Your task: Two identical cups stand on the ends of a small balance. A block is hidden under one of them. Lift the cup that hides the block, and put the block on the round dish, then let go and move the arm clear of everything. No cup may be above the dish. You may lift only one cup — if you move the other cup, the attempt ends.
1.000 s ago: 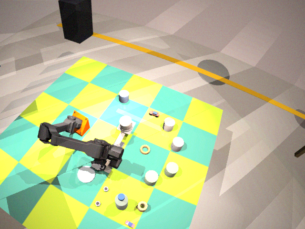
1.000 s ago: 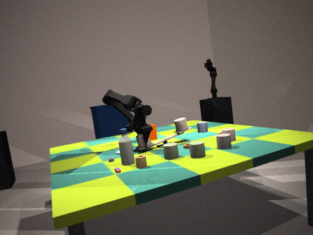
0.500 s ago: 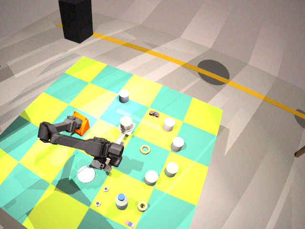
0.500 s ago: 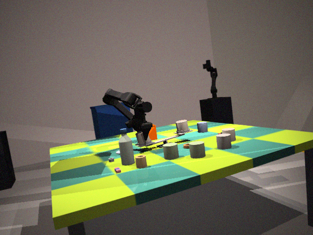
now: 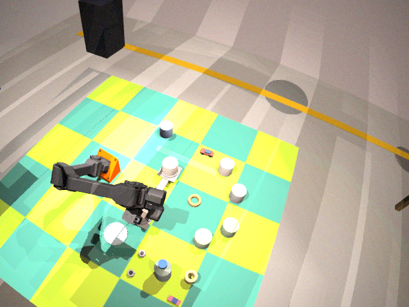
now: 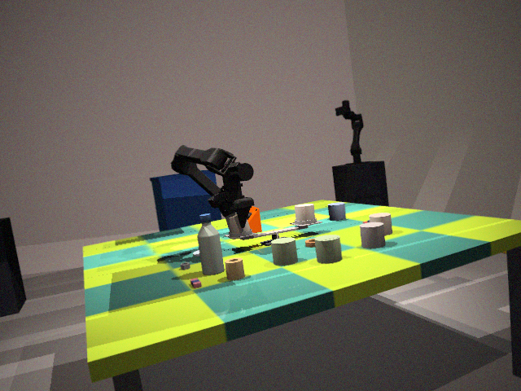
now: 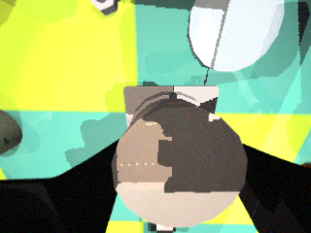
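Note:
My gripper is shut on the near pale cup, with a finger on each side of it. This cup is upright at the near end of the balance; a gap between cup and pan cannot be made out. The beam lies nearly level. The other cup stands upright on the far pan. The white round dish lies on the table just beyond the near pan, with no cup above it. The block is not visible.
A blue-capped bottle and hex nuts are near the dish. Several cylinders stand beyond the balance's open side. A blue-grey cylinder is past the far cup. An orange bracket stands by the arm's base.

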